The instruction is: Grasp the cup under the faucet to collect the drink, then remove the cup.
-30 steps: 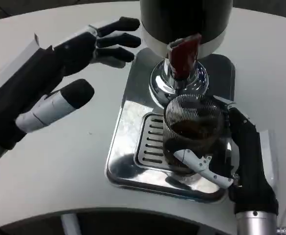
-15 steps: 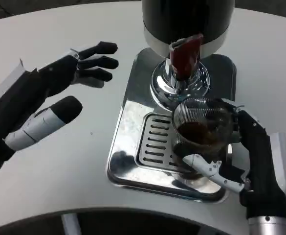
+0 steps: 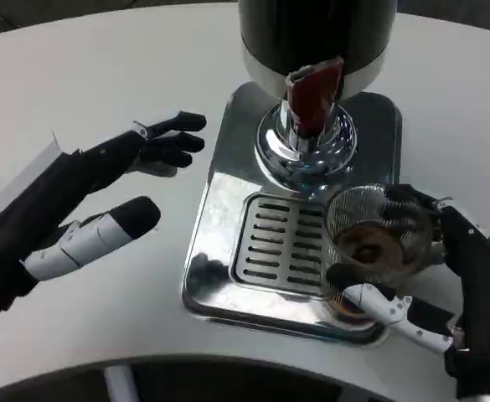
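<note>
A white rounded surface (image 3: pixel 77 75) carries a polished steel drip tray (image 3: pixel 219 209) with a slotted grate (image 3: pixel 270 243); at the tray's back stands the dark dispenser (image 3: pixel 316 29) with its red-handled faucet (image 3: pixel 313 94). The clear ribbed cup (image 3: pixel 379 230), dark drink inside, sits at the tray's front right corner, tilted it seems, gripped by the right hand (image 3: pixel 454 285). Left of the tray the left hand (image 3: pixel 102 180) hovers, fingers spread, holding nothing

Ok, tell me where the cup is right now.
In the head view, the cup sits at the right edge of the drip tray, right of the faucet, held by the right hand.
</note>
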Tool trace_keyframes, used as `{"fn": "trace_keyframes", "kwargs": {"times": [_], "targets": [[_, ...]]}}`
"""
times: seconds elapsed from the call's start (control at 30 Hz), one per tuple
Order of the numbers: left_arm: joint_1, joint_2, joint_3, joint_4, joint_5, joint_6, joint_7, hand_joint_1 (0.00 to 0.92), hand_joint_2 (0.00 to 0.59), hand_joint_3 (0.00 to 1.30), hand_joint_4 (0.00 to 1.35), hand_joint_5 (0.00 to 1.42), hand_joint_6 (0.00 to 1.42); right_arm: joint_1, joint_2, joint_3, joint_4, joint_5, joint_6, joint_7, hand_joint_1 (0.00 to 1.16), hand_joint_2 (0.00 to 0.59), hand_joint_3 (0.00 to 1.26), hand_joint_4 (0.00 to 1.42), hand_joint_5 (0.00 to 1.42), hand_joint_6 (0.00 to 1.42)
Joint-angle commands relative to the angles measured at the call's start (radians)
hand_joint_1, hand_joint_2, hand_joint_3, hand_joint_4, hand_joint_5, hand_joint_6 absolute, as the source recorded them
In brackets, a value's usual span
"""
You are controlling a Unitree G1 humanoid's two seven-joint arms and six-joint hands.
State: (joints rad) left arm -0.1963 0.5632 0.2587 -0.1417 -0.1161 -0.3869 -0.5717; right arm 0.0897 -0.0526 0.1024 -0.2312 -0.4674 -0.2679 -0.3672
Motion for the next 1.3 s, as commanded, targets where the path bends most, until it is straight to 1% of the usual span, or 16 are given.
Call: {"fn": "trace_keyframes", "kwargs": {"times": [0.03, 0.17, 0.23, 0.37, 0.6, 0.77, 0.87, 1.03, 1.3], "targets": [[0.022, 0.019, -0.001, 0.009, 0.042, -0.019, 0.024, 0.0, 0.095, 0.21, 0.22, 0.25, 0.26, 0.053, -0.008, -0.011, -0.045, 0.008, -0.044, 0.006, 0.86, 0.169, 0.8, 0.9, 1.11, 0.8], [0.034, 0.037, -0.003, 0.0, 0.09, -0.018, 0.037, 0.0, 0.096, 0.2, 0.21, 0.23, 0.24, 0.087, -0.008, -0.02, -0.073, 0.017, -0.049, 0.016, 0.86, 0.169, 0.81, 0.92, 1.13, 0.83], [0.04, 0.052, -0.009, -0.008, 0.123, -0.015, 0.037, 0.0, 0.096, 0.19, 0.19, 0.21, 0.23, 0.1, -0.007, -0.023, -0.086, 0.021, -0.05, 0.022, 0.86, 0.169, 0.82, 0.92, 1.13, 0.84], [0.051, 0.072, -0.026, -0.021, 0.167, -0.004, 0.034, 0.0, 0.096, 0.17, 0.12, 0.13, 0.17, 0.127, -0.007, -0.027, -0.117, 0.024, -0.055, 0.033, 0.86, 0.169, 0.83, 0.93, 1.14, 0.86], [0.058, 0.081, -0.042, -0.029, 0.191, 0.001, 0.043, 0.0, 0.096, 0.16, 0.11, 0.12, 0.17, 0.164, -0.001, -0.027, -0.166, 0.024, -0.056, 0.052, 0.86, 0.169, 0.83, 0.93, 1.16, 0.88], [0.075, 0.103, -0.06, -0.061, 0.247, 0.009, 0.043, 0.0, 0.097, 0.15, 0.09, 0.1, 0.15, 0.175, 0.007, -0.028, -0.182, 0.025, -0.052, 0.06, 0.86, 0.169, 0.84, 0.94, 1.16, 0.9], [0.081, 0.114, -0.07, -0.078, 0.28, 0.02, 0.045, 0.0, 0.097, 0.12, 0.05, 0.06, 0.13, 0.202, 0.007, -0.006, -0.233, 0.031, -0.064, 0.083, 0.86, 0.169, 0.84, 0.95, 1.17, 0.92], [0.086, 0.127, -0.078, -0.093, 0.307, 0.037, 0.048, 0.0, 0.092, 0.1, 0.01, 0.03, 0.12, 0.224, 0.011, 0.016, -0.274, 0.032, -0.059, 0.11, 0.86, 0.169, 0.85, 0.95, 1.18, 0.92], [0.113, 0.126, -0.076, -0.102, 0.311, 0.042, 0.057, 0.0, 0.092, 0.09, 0.0, 0.03, 0.11, 0.253, 0.017, 0.069, -0.328, 0.028, -0.054, 0.155, 0.86, 0.169, 0.85, 0.97, 1.19, 0.93]]}}
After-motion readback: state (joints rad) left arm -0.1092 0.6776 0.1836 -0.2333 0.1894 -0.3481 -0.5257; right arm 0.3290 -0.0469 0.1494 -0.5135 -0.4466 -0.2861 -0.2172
